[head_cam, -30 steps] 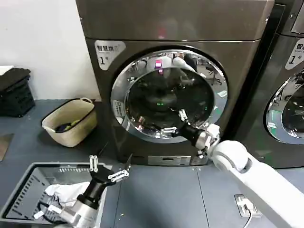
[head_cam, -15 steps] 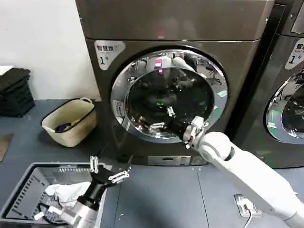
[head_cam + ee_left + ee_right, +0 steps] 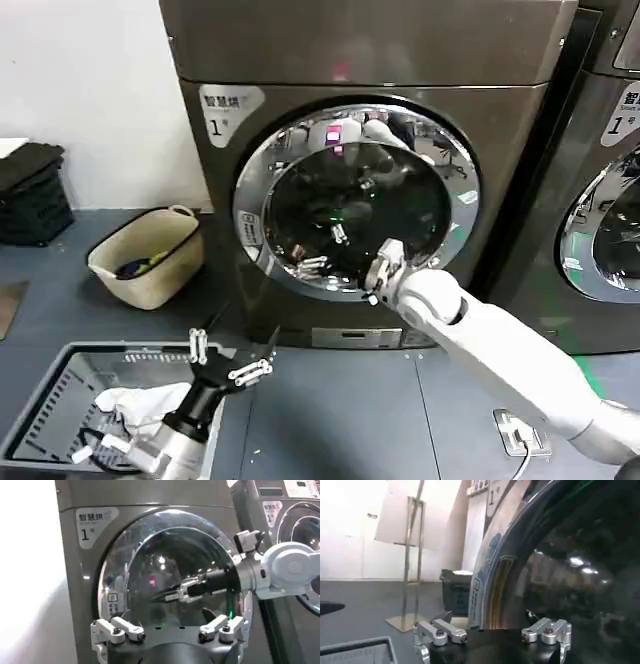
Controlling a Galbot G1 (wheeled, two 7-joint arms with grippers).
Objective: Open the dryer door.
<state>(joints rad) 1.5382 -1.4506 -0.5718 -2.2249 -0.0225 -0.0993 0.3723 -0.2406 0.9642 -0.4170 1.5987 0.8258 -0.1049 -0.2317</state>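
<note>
Against the dark glass, low and left of centre, the right pincer (image 3: 322, 248) is spread, fingers released, gripping nothing. Its white arm reaches in from the robot's right. From the left wrist view the same pincer (image 3: 182, 589) lies across the middle of the glass, tips toward the ring's left side.

Task's thing: large round dryer door (image 3: 355, 195), wide chrome ring around tinted glass, on the dark grey-brown machine (image 3: 370, 50) with the silver "1" label (image 3: 228, 108). It sits flat in the front panel; appears shut. In the right wrist view the chrome ring (image 3: 487, 580) curves just beside the fingers, with a narrow recessed slot (image 3: 499, 590) in it, possibly the pull.

Judgement on the step: approach to the ring's left edge, not yet hooked. To do it well, slide the tips to that recess, get behind the lip rather than skating on glass, then pull outward along the hinge arc.

Left pincer (image 3: 228, 359) waits low, spread, over a grey plastic basket (image 3: 50, 400) on the floor.
</note>
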